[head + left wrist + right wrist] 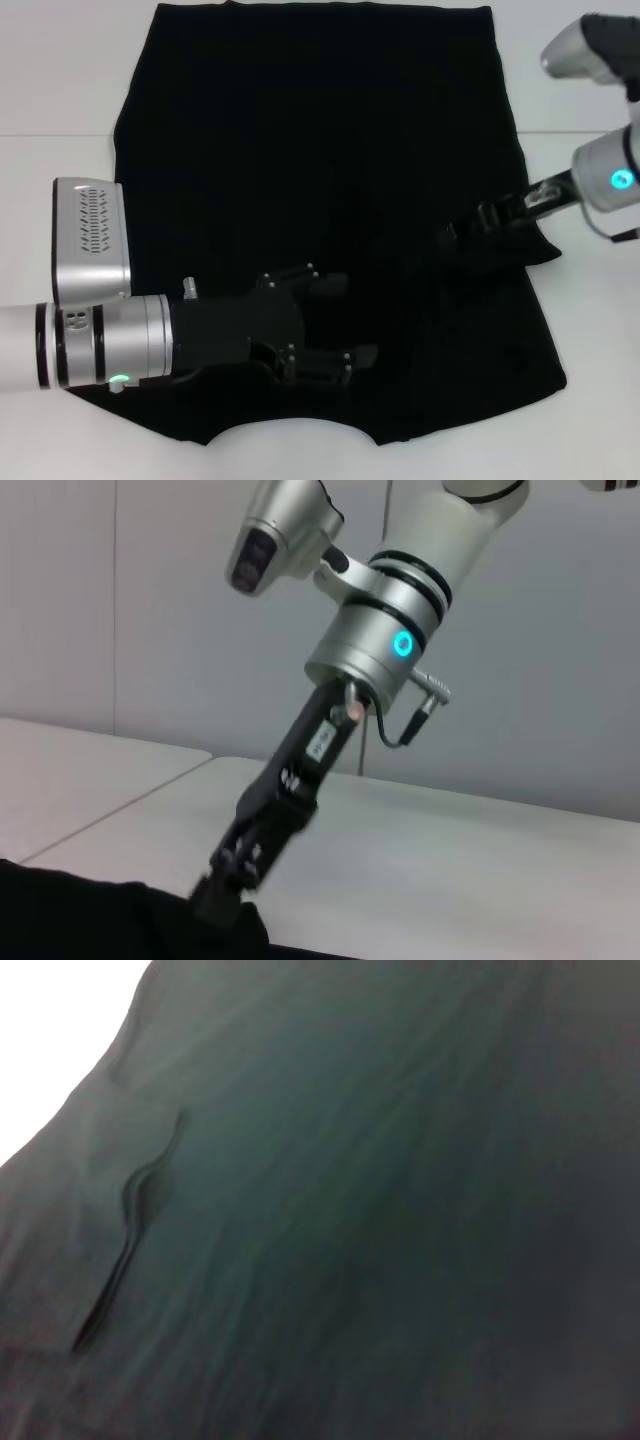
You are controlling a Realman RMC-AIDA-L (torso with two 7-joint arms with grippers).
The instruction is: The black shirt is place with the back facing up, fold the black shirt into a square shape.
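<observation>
A: Where's the black shirt [320,170]?
B: Spread flat on the white table [60,60], covering most of it.
A: And the tools?
B: The left tool [345,320], fingers spread apart, sits over the shirt's near part. The right tool [455,238] is opening above the shirt near its right edge, cloth bunched there.

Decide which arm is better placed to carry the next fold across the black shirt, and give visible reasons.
Probably the right. The right gripper is near the black shirt's right edge, opening, with no cloth held. The left gripper hovers open above the shirt's middle, holding nothing.
</observation>
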